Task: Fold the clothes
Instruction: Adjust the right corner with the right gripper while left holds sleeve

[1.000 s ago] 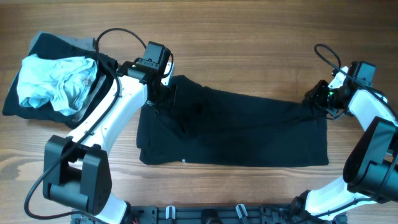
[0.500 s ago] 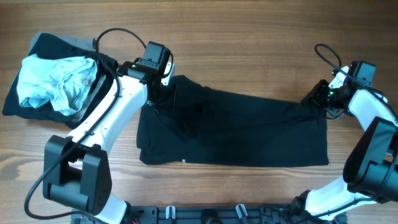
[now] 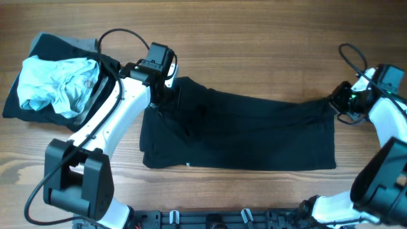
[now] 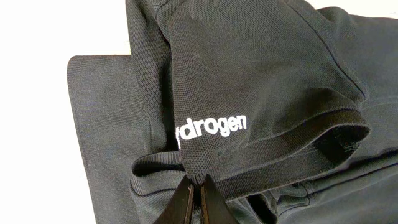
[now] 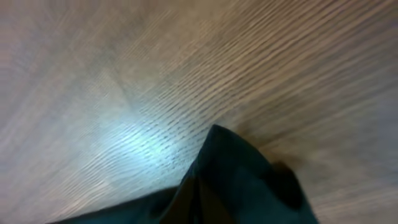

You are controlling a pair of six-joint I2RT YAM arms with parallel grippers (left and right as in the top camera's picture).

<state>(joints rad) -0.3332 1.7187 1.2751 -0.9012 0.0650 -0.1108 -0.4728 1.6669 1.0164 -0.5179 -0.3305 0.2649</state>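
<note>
Black garment (image 3: 241, 130), flat on mid-desk (image 3: 254, 38): right gripper (image 3: 341, 102), jaws newly clenched on its right corner, now sits further outward, drawing cloth taut against left gripper (image 4: 194, 186), jaws pinching the printed sleeve's hem; likely smoothing before folding.

This looks like a robotics lab bench, not a home. A bare wood-grain surface (image 3: 254, 38) carries only clothes (image 3: 241, 133). Two white-and-black arms, left (image 3: 121, 108) and right (image 3: 389, 127), rise from a black mounting rail (image 3: 191, 221) at the near edge, with loose cables (image 3: 117, 33) trailing.
</note>
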